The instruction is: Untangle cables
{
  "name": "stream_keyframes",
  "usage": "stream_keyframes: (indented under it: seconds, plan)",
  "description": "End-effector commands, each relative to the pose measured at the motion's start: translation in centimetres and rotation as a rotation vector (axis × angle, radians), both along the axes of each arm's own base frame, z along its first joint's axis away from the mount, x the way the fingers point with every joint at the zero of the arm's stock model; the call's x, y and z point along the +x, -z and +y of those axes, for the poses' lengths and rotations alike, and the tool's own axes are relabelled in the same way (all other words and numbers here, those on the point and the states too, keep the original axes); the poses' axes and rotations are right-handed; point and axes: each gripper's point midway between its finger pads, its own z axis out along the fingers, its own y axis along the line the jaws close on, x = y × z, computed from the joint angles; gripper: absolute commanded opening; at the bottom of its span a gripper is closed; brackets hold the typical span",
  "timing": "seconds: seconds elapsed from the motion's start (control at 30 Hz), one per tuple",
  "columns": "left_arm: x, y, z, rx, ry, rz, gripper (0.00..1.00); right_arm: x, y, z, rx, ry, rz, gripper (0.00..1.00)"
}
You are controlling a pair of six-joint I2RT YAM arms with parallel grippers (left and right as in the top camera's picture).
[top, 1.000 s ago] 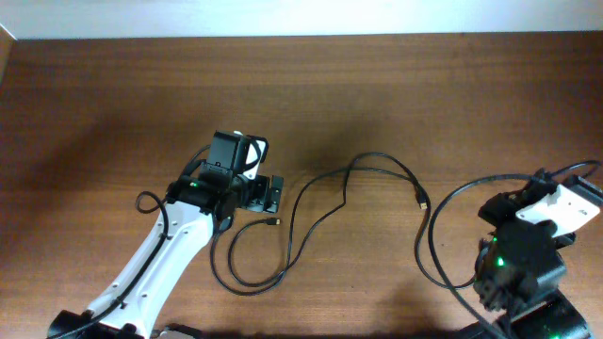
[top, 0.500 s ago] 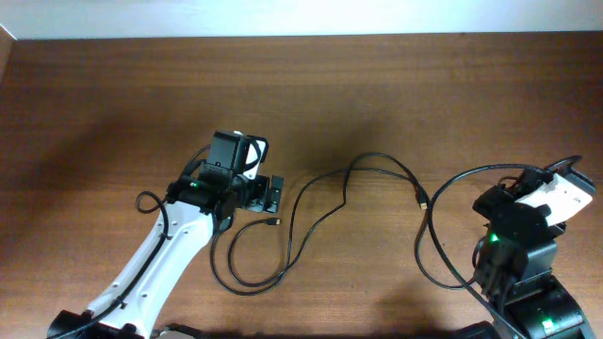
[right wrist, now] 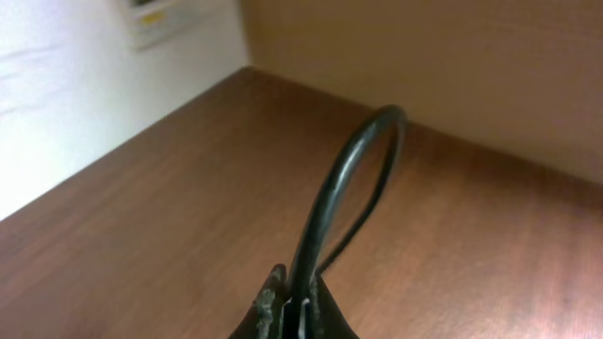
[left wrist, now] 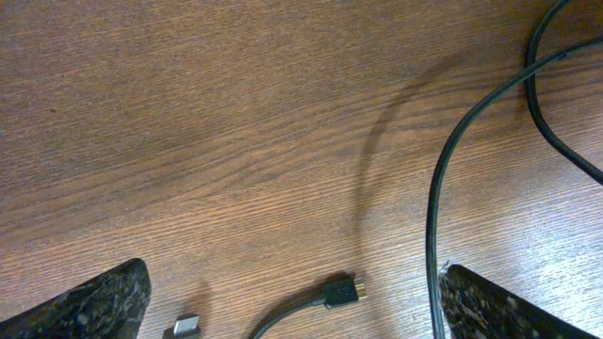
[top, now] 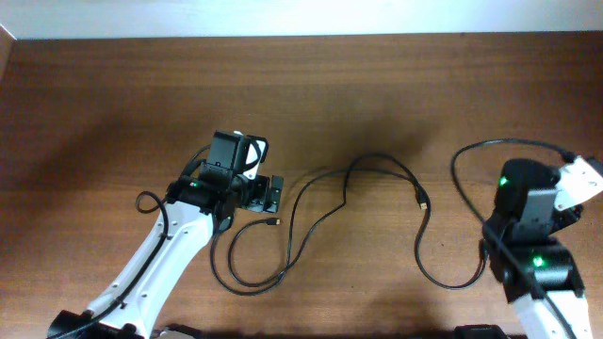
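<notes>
Right pincer (right wrist: 290, 315) was clamped tight on a thin, glossy black cable (right wrist: 320, 212) that arched up out of its grip in a smooth loop at the far right of the overhead frame. Left pincer (left wrist: 294, 292), left of centre, hung with jaws wide apart over the brown desk (top: 113, 94), gripping nothing. Slack black cables (left wrist: 431, 221) curved across the middle, and one small metal-tipped plug (left wrist: 345, 289) lay between its fingers.

Overhead looks straight down, left wrist close above table (left wrist: 188, 113), right wrist faces wall (right wrist: 57, 122)
</notes>
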Motion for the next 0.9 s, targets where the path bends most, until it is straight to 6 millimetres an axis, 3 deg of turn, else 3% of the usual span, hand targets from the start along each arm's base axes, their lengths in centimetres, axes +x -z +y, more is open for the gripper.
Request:
stream_keyframes:
  seconds: [0.0, 0.23, 0.4, 0.63, 0.87]
  plan:
    - [0.2, -0.3, -0.2, -0.015, -0.006, -0.001, 0.99, 0.4, 1.0, -2.9, 0.032, 0.091, 0.008, 0.04]
    - [0.2, -0.3, -0.2, -0.015, -0.006, -0.001, 0.99, 0.1, 5.6, -8.5, 0.103, 0.234, 0.096, 0.04]
    - [0.2, -0.3, -0.2, -0.015, -0.006, -0.001, 0.99, -0.8, 7.4, -12.0, 0.17, 0.3, 0.079, 0.04]
    - [0.2, -0.3, -0.2, -0.015, -0.006, -0.001, 0.99, -4.0, 9.1, -16.7, 0.239, 0.417, 0.043, 0.04]
    - [0.2, -0.3, -0.2, -0.016, -0.006, -0.002, 0.99, -7.3, 10.4, -19.7, 0.28, 0.518, 0.028, 0.04]
